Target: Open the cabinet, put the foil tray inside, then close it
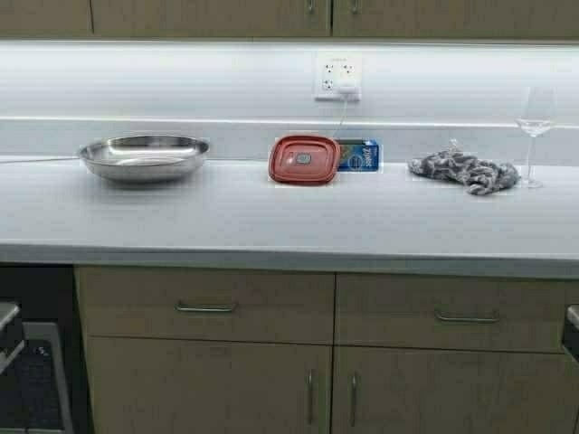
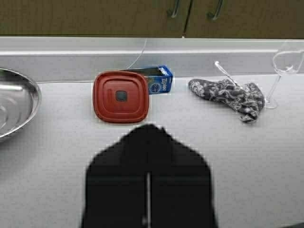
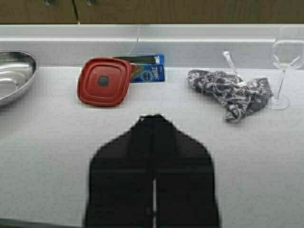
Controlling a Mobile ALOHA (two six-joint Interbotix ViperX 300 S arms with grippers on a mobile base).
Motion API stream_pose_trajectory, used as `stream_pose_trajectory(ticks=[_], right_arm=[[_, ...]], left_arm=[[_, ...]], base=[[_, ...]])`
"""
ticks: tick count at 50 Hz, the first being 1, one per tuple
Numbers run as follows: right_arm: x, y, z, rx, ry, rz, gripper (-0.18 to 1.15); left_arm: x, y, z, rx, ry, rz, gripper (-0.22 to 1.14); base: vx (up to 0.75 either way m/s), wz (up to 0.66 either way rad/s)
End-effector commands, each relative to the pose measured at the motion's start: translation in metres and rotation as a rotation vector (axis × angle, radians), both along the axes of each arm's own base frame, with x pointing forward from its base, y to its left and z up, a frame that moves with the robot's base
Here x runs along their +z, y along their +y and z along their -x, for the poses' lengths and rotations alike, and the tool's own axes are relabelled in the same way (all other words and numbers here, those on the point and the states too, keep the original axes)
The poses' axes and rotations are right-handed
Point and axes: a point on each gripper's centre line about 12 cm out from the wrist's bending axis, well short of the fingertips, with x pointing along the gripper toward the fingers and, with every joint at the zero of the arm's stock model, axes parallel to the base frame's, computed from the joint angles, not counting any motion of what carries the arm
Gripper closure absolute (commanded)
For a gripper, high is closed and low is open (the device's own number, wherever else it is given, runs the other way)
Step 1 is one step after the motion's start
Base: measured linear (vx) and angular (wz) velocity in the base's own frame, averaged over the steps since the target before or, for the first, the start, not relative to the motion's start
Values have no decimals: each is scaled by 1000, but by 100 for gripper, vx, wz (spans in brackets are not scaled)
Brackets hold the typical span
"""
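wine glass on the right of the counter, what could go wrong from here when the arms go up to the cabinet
1. The wine glass is tall and thin-stemmed, close beside the crumpled cloth. An arm sweeping up toward the cabinet could tip it.
2. No foil tray shows in any view, so the steel bowl or red lid might get picked by mistake.

The high view faces the counter square-on from farther back, taking in the wall cabinet at the top edge and drawers below. Both wrist views look forward and down across the counter from closer in, each with its own dark gripper filling the lower centre. All three share the red lid, bowl, cloth and glass.
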Motion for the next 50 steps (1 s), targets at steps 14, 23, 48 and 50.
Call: stream_pose_trajectory(ticks=[14,23,48,50], right_arm=[[5,1,0,6,-17,1,90],[6,1,0,6,-18,1,90],[5,1,0,7,-18,18,90],[6,1,0,7,-20,18,90]], left_arm=[[12,0,2,-4,-32,13,87],[12,-1,2,-5,-31,13,87],[7,-1,0,-4,-21,8,87],[7,-1,0,-4,-21,8,87]], base=[[0,0],[0,0],[0,0],[0,0]])
